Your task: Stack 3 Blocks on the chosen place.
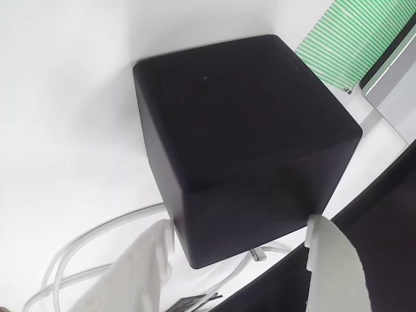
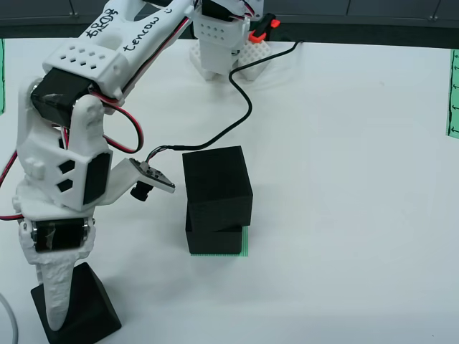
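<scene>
Three matte black blocks show. In the overhead view, two stand stacked mid-table, the upper block (image 2: 216, 185) turned slightly on the lower block (image 2: 214, 240). A thin green edge of the chosen place (image 2: 246, 241) peeks out beneath them. The third block (image 2: 84, 312) is at the bottom left under my gripper (image 2: 63, 295). In the wrist view this block (image 1: 240, 130) sits between my white fingertips (image 1: 159, 244), and both fingertips touch its sides, so the gripper (image 1: 240, 224) is shut on it. Whether it is off the table I cannot tell.
A green striped patch edged by a grey strip (image 1: 344, 45) lies beyond the held block. A white cable (image 1: 84, 240) loops on the table near the gripper. A black cable (image 2: 240, 115) runs from the table's far edge to my wrist camera. A dark band (image 1: 383, 221) lies at the right.
</scene>
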Available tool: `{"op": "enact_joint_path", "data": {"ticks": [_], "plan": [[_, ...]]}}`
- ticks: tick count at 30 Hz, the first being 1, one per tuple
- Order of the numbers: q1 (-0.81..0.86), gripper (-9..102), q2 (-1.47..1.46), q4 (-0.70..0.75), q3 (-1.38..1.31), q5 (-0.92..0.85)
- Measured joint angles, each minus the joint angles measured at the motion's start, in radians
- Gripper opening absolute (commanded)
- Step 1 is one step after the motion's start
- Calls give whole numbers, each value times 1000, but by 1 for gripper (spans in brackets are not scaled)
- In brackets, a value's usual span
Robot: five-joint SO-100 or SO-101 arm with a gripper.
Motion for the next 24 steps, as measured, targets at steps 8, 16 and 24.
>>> {"op": "enact_joint_path", "data": {"ticks": [8, 16, 24], "plan": [[11, 28, 0, 0, 0, -2], [18, 34, -3, 9, 3, -8], [18, 34, -5, 17, 3, -14]]}}
